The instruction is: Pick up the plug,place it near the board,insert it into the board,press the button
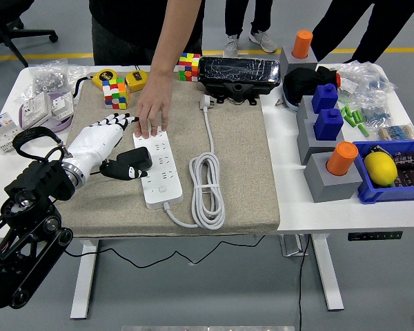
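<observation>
The black plug [131, 163] sits left of centre in the frame, its body lying over the left edge of the white power strip [156, 167], tilted rather than seated square in a socket. It looks like a small, rigid plastic block, light, with smooth sides that could slip; I'd judge the flat flanks of the body the best place to pinch, clear of the prongs. The left hand [102, 140] comes in from the lower left, white fingers [119, 121] fanned out toward the upper right while the thumb side touches the plug's left end; whether it truly pinches it, I can't tell. A person's hand [150, 110] presses the strip's far end onto the tan mat [241, 165] on the tabletop [14, 179].
</observation>
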Controlling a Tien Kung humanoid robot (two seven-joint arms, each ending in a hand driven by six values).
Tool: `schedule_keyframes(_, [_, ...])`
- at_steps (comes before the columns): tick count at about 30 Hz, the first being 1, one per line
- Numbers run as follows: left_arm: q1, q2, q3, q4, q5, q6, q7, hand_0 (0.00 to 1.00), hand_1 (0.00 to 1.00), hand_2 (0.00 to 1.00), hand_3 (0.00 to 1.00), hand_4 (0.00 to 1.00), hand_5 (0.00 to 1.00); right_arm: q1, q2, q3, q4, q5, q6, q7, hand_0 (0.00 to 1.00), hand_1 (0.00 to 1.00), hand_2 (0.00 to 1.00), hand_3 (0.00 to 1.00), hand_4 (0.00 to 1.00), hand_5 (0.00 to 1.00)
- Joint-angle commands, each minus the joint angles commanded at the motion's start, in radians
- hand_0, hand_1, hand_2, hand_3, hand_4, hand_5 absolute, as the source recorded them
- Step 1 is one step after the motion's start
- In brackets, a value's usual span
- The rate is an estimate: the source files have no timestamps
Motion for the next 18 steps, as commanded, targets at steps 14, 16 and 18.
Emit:
schedule_keyframes(14, [-0.052, -0.021, 0.008, 0.15, 0.0, 0.041, -0.04, 0.822, 0.894, 0.884, 0.923, 0.998, 0.367, 0.004, -0.001, 0.003, 0.0, -0.002, -0.001, -0.001, 0.787, 0.694, 0.712, 0.759, 0.998, 0.998])
schedule_keyframes(16, [-0.056, -0.021, 0.008, 0.162, 0.0, 0.043, -0.044, 0.805, 0.877, 0.859, 0.904, 0.998, 0.361, 0.005, -0.001, 0.001, 0.0, 0.001, 0.0, -0.001, 0.787, 0.694, 0.712, 0.758, 0.998, 0.998])
schedule_keyframes(18, [-0.062, -0.023, 0.006, 0.176, 0.0, 0.043, -0.047, 0.805, 0.877, 0.859, 0.904, 0.998, 0.361, 0.005, -0.002, 0.003, 0.0, -0.001, 0.0, -0.002, 0.787, 0.694, 0.712, 0.758, 0.998, 0.998])
